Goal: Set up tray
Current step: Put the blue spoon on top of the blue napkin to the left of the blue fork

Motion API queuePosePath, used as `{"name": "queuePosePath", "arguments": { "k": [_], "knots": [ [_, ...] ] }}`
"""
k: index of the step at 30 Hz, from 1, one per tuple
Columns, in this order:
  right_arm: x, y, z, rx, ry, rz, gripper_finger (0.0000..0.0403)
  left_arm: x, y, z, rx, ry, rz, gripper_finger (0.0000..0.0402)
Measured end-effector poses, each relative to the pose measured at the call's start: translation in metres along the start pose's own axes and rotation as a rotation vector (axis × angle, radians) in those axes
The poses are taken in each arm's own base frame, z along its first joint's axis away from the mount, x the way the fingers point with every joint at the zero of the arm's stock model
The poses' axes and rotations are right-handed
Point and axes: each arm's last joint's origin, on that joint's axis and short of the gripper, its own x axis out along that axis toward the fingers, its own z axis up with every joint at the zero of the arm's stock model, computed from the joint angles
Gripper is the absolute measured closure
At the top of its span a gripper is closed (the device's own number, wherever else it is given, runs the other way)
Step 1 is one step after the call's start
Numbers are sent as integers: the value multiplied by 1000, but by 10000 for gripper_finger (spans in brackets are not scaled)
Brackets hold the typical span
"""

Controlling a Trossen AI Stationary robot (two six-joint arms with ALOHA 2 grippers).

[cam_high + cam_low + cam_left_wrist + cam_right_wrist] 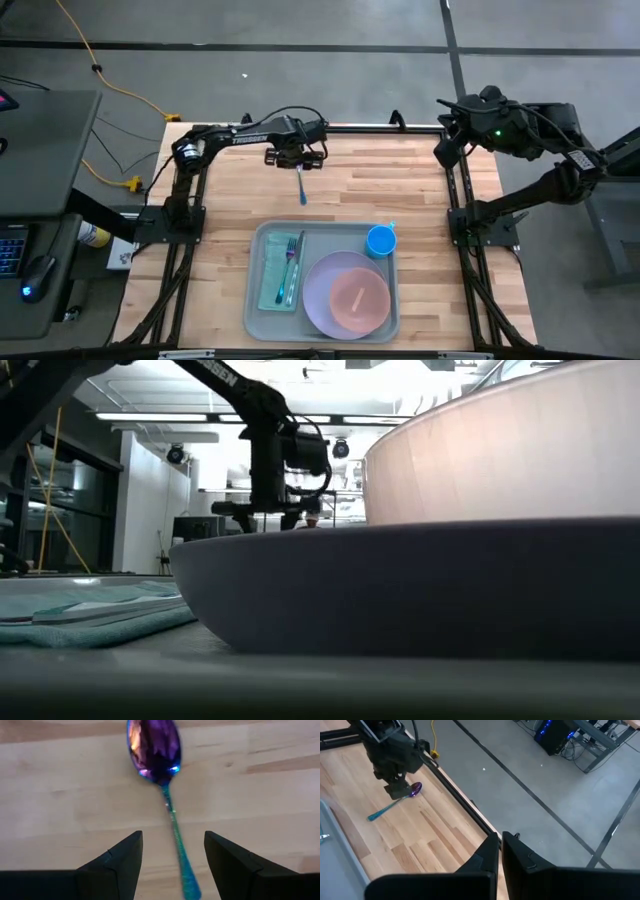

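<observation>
An iridescent purple-and-teal spoon (301, 186) lies flat on the wooden table, far of the tray. My left gripper (297, 156) hovers over it, open. In the left wrist view its fingers stand on either side of the spoon's handle (176, 832) without touching it, and the spoon's bowl (154, 746) lies ahead of them. The pale grey-green tray (262, 320) sits near the table's near edge. My right gripper (500, 851) is shut and waits above the table's far right part (448, 148).
On the tray lie a folded teal napkin (272, 278) with a fork (291, 262) on it, a lavender plate (322, 300) carrying a pink bowl (360, 299), and a blue cup (381, 241). Bare wood (400, 180) lies between the tray and the far edge.
</observation>
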Motion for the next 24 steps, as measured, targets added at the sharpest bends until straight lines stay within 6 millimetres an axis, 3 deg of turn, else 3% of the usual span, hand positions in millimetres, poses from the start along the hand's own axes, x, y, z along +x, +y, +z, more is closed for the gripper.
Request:
{"name": "queuePosePath", "arguments": {
  "k": [8, 24],
  "knots": [
    [0, 0, -1, -19, 5, -4, 403, 30, -13, -6, 38, 88, -27, 160],
    [-11, -10, -9, 6, 9, 7, 403, 47, -15, -6, -68, 76, 23, 160]
  ]
}}
